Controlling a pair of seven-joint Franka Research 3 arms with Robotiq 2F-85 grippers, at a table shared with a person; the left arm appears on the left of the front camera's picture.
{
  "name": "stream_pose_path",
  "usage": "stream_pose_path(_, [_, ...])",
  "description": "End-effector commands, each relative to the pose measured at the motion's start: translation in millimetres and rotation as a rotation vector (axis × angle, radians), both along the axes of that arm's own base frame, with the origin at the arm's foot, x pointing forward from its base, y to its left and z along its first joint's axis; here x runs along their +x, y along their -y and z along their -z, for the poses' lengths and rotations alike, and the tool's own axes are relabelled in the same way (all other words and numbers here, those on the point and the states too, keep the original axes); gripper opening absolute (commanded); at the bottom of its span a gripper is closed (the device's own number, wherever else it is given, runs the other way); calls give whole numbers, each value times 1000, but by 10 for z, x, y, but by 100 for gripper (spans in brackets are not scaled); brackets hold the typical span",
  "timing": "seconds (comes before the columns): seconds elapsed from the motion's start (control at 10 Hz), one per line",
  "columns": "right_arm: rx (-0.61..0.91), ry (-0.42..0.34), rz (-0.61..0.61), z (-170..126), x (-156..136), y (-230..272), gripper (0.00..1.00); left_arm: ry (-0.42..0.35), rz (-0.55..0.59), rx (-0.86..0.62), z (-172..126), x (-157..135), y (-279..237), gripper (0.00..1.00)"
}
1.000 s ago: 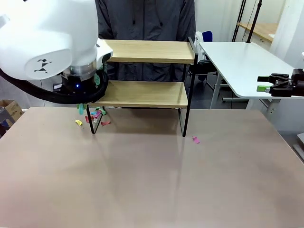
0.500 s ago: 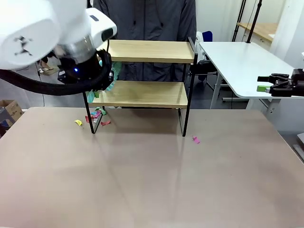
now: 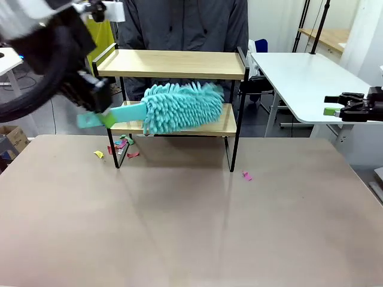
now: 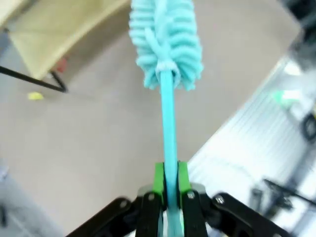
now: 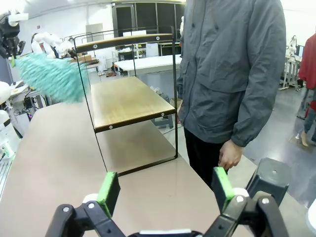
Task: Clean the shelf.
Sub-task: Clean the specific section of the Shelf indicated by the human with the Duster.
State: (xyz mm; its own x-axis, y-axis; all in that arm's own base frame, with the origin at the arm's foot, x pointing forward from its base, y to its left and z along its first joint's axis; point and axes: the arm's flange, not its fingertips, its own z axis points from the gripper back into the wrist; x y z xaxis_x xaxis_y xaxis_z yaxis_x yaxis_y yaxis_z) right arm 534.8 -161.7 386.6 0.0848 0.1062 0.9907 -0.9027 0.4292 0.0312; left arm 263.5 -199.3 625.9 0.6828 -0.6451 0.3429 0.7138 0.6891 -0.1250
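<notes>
- Front view: no brand, label or print can be read on anything — the arm housings are blurred.
- The table is a plain beige-grey surface; small paper scraps in pink, yellow and green lie around the shelf's left legs, and one pink scrap lies apart, right of its right legs.
- The shelf stands at the table's far edge, two light wooden boards on thin black legs, with a person in a grey jacket just behind it.
- The left gripper is clamped on the thin teal handle of a fluffy teal duster — green pads pressed on either side of it. The duster head sits in front of the shelf's lower board; whether it touches the wood I cannot tell.
- The right gripper is spread wide and grips nothing; it is off the table's right side, by a white table.
- Right wrist view: the person's hand hangs beside the shelf, in a workshop room with more tables behind.
</notes>
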Motion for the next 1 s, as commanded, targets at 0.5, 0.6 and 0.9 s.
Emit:
stream_pose_path(0.5, [-21, -2, 1, -32, 10, -15, 100, -177, 371, 267, 348, -19, -568, 13])
stream_pose_path(0.6, [-21, -2, 1, -32, 10, -15, 100, -143, 349, 256, 417, 21, -527, 13])
stream_pose_path(0.9, [-21, -2, 1, -32, 10, -15, 100, -237, 341, 260, 280, -75, -584, 13])
